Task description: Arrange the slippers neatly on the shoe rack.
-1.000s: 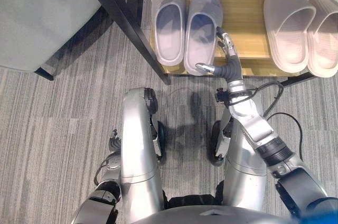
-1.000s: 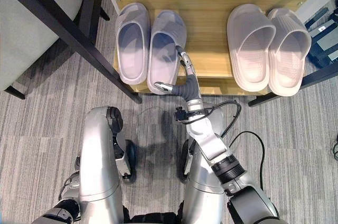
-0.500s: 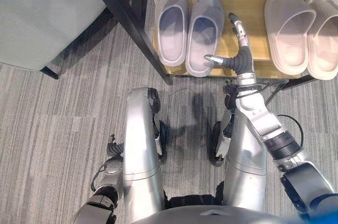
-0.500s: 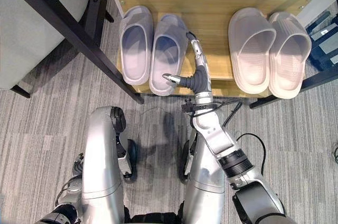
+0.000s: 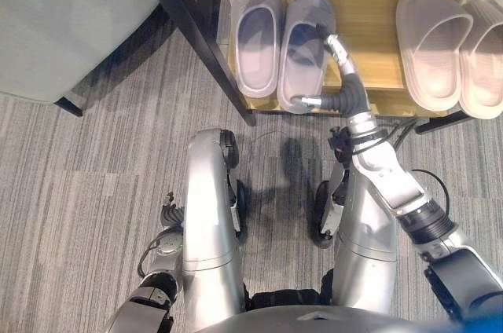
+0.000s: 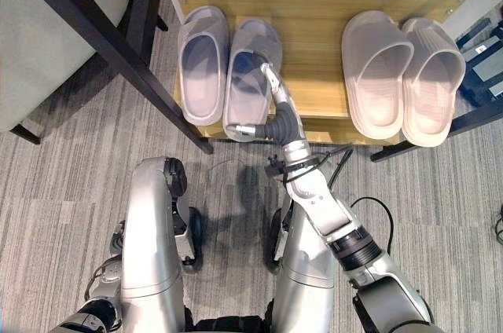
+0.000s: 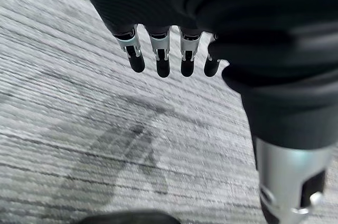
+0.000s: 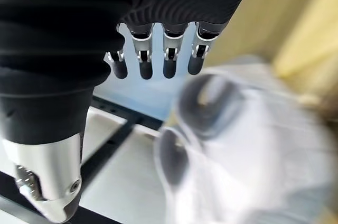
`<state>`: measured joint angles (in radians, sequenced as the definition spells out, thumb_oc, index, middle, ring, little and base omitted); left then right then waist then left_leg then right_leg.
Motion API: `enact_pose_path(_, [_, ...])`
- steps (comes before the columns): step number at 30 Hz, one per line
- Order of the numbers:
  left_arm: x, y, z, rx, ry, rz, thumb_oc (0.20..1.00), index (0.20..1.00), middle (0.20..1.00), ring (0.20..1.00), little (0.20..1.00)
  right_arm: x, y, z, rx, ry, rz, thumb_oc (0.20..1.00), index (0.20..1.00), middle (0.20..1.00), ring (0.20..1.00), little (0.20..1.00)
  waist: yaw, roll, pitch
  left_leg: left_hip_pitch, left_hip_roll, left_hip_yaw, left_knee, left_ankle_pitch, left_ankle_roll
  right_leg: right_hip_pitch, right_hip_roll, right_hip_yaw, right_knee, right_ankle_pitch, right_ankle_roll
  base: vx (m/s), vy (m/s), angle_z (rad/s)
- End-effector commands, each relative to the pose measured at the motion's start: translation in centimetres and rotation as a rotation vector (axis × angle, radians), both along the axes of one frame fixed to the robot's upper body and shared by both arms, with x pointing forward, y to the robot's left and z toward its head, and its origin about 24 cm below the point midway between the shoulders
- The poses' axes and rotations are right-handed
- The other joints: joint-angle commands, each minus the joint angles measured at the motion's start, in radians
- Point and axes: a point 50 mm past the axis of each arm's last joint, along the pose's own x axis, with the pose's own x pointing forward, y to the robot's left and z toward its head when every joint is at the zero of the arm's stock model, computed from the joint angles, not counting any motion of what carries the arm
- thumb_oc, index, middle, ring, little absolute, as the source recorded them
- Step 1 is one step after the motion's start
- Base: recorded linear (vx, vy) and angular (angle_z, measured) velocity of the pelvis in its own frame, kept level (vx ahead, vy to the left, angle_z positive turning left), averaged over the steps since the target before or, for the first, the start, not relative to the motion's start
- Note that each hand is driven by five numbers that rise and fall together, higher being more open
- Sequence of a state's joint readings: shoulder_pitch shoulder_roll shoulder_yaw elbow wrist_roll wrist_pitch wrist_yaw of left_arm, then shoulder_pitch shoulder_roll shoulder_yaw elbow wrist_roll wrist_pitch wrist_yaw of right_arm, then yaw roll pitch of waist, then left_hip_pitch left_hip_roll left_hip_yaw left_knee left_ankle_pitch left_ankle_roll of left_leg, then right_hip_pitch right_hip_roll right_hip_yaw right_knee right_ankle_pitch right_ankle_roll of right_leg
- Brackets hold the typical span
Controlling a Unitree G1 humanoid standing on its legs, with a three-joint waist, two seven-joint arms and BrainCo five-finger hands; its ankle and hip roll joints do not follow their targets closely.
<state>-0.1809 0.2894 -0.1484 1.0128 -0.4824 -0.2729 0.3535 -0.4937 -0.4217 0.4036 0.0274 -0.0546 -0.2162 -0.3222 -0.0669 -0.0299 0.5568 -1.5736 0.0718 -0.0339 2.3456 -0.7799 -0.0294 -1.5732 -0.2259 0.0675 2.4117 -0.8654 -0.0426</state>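
Note:
Two lavender slippers lie side by side, toes away from me, at the left end of the wooden shoe rack (image 5: 369,3): the left one (image 5: 258,34) and the right one (image 5: 302,42). My right hand (image 5: 346,96) is open beside the right lavender slipper. Its straight fingers (image 6: 269,82) lie along that slipper's right edge and the thumb reaches across its heel. In the right wrist view the fingers (image 8: 169,60) point straight out over the lavender pair (image 8: 222,145). My left hand (image 7: 161,57) hangs open over the carpet, holding nothing.
A pale pink pair of slippers (image 5: 428,42) (image 5: 481,50) rests at the rack's right end, with bare wood between the pairs. A black frame leg (image 5: 208,42) slants down beside the rack's left corner, with a grey cushioned seat (image 5: 63,19) behind it. Grey carpet covers the floor.
Half a second ago my right hand stood over bare wood, away from the lavender slipper. It has swung back left against that slipper's right edge. The slippers have kept their places.

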Motion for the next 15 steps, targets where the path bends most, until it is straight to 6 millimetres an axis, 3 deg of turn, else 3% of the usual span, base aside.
enact_pose_path(1, [-1.7,0.4,-0.8,0.018,0.030,-0.008,1.000,1.000,1.000,1.000,1.000,-1.2,0.4,2.9,0.088,-0.111,0.106,1.000,1.000,1.000,1.000,1.000,0.061,-0.019,-0.037,0.004,-0.065,-0.123,-0.095,0.046,0.053,0.003,0.003,0.133,-0.027,0.117,-0.043,0.03,-0.011,-0.03])
enact_pose_path(6, [-1.8,0.3,-1.0,0.006,0.041,-0.016,1.000,1.000,1.000,1.000,1.000,0.1,-0.3,1.6,0.090,-0.038,0.047,1.000,1.000,1.000,1.000,1.000,0.064,-0.018,-0.037,0.004,-0.063,-0.120,-0.091,0.043,0.051,0.003,0.000,0.133,-0.022,0.118,-0.041,0.00,0.000,0.00])
enact_pose_path(15, [-1.7,0.7,-1.0,0.002,0.053,-0.010,1.000,1.000,1.000,1.000,1.000,2.4,-0.9,2.6,0.081,-0.026,-0.017,1.000,1.000,1.000,1.000,1.000,0.077,-0.015,-0.037,0.004,-0.064,-0.122,-0.086,0.039,0.046,0.003,-0.002,0.142,-0.012,0.120,-0.035,0.00,0.002,0.00])
